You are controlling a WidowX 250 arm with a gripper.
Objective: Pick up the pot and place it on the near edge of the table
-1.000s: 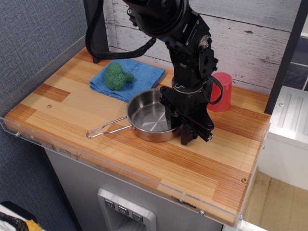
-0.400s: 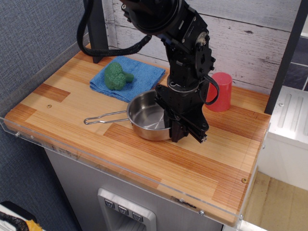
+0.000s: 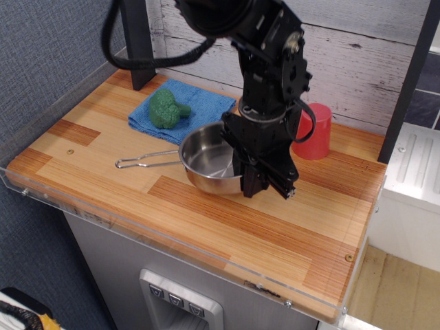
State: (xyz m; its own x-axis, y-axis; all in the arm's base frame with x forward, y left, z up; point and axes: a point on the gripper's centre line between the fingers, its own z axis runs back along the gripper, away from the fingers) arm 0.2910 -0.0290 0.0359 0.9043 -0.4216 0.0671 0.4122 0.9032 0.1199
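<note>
The claw [image 3: 258,180] pinches the right rim of the pot [image 3: 210,161] mid-tabletop [image 3: 206,227] (handle pointing left), with the near edge lying well in front.

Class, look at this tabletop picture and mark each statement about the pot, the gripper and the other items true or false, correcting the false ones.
1. The gripper is at the right rim of the pot. True.
2. The pot's wire handle points toward the red cup. False: it points left, away from the cup.
3. The toy broccoli lies on the blue cloth. True.
4. The broccoli sits inside the pot. False: the pot looks empty.
5. The pot already stands at the near edge of the table. False: it is around the middle, next to the cloth.
</note>
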